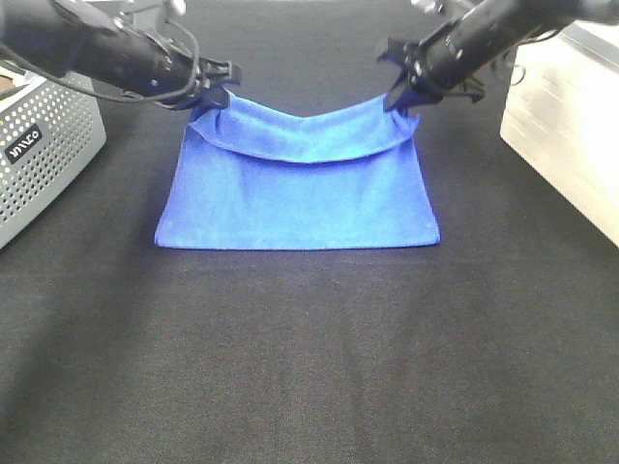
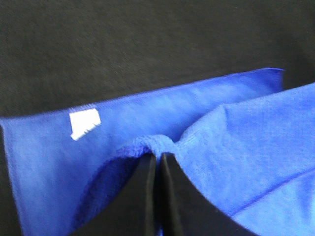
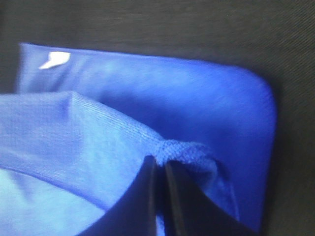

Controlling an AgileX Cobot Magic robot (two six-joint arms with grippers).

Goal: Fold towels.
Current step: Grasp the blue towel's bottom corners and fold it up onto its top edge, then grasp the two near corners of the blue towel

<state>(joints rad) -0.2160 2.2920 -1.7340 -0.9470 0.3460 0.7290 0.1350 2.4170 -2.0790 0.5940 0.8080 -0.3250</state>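
2 near corners of the blue microfibre towel (image 1: 300,193) are sitting clamped in left gripper (image 1: 215,97) and right gripper (image 1: 401,101); fold 1 probably finishing, needing an even release at the far edge of the towel.

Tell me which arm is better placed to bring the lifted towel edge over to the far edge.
Neither alone. The left gripper and the right gripper are each shut on a near corner of the towel, at similar height, the edge sagging between them. Probably both should move together.
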